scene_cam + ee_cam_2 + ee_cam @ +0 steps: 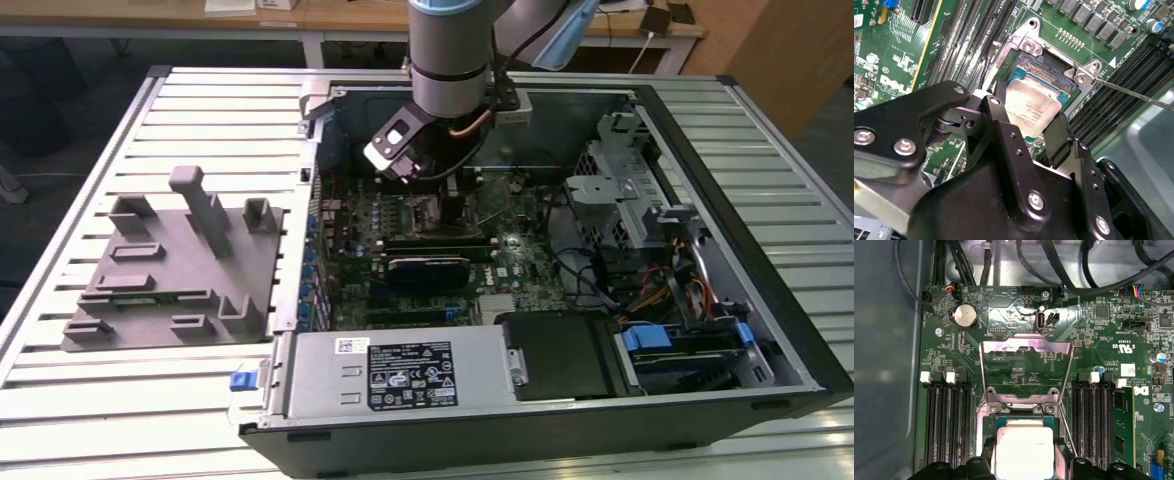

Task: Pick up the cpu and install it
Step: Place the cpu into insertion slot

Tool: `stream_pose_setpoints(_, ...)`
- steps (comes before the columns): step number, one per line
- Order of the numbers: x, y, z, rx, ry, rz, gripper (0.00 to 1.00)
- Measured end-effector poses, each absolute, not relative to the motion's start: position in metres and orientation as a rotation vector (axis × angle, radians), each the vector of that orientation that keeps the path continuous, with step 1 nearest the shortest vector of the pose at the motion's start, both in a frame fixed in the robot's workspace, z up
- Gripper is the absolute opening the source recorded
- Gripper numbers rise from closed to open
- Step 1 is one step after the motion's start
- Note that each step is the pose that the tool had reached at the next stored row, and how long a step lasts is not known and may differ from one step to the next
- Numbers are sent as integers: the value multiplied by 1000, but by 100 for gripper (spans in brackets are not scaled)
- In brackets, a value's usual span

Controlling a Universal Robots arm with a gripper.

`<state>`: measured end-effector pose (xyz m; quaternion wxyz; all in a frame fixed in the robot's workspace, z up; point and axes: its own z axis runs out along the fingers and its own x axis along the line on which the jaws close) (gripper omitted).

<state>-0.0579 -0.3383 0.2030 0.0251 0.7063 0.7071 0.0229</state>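
Second wrist view has the black two-fingered gripper [1028, 122] closed to chip width, its fingers [1056, 137] pressing opposite edges of the flat square cpu [1031, 112] with the silvery-grey metal top. The cpu sits directly over the square motherboard socket [1041, 65] and looks slightly tilted; I cannot tell whether it already touches the socket floor.

The main risk, as I judge it, is a crooked seat. If the chip goes down skewed or rotated off its keying, the fine contacts beneath could bend. A sideways slip in the grasp would do the same. The thin steel retention lever [1134, 95] lies just beside the socket, and the hinged silver load plate [1026, 346] stands swung open beyond it in the first wrist view; either could be snagged by a finger.

In the exterior view, the open black computer case [400, 440] holds the green motherboard [350, 280] and a grey boxed power supply [400, 370]. The socket's frame holds nothing but the cpu hanging in it.
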Motion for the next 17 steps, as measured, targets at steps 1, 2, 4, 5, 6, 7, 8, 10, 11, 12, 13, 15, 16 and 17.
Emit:
stream_pose_setpoints(1, -58, -338, 203, 2184, 2187, 71, 54)
stream_pose_setpoints(2, -58, -338, 203, 2184, 2187, 71, 54)
stream_pose_setpoints(4, -58, -338, 203, 2184, 2187, 71, 54)
stream_pose_setpoints(5, -58, -338, 203, 2184, 2187, 71, 54)
stream_pose_setpoints(6, -58, -338, 202, 2184, 2187, 72, 54)
stream_pose_setpoints(7, -58, -338, 202, 2184, 2187, 71, 54)
stream_pose_setpoints(8, -58, -338, 202, 2184, 2187, 71, 54)
stream_pose_setpoints(10, -58, -338, 202, 2184, 2187, 71, 54)
stream_pose_setpoints(11, -58, -338, 202, 2184, 2187, 71, 54)
stream_pose_setpoints(12, -58, -338, 202, 2184, 2187, 71, 54)
stream_pose_setpoints(13, -58, -338, 202, 2184, 2187, 71, 54)
stream_pose_setpoints(15, -58, -338, 201, 2184, 2187, 72, 54)
stream_pose_setpoints(16, -58, -338, 200, 2184, 2187, 71, 54)
stream_pose_setpoints(17, -58, -338, 200, 2184, 2187, 71, 54)
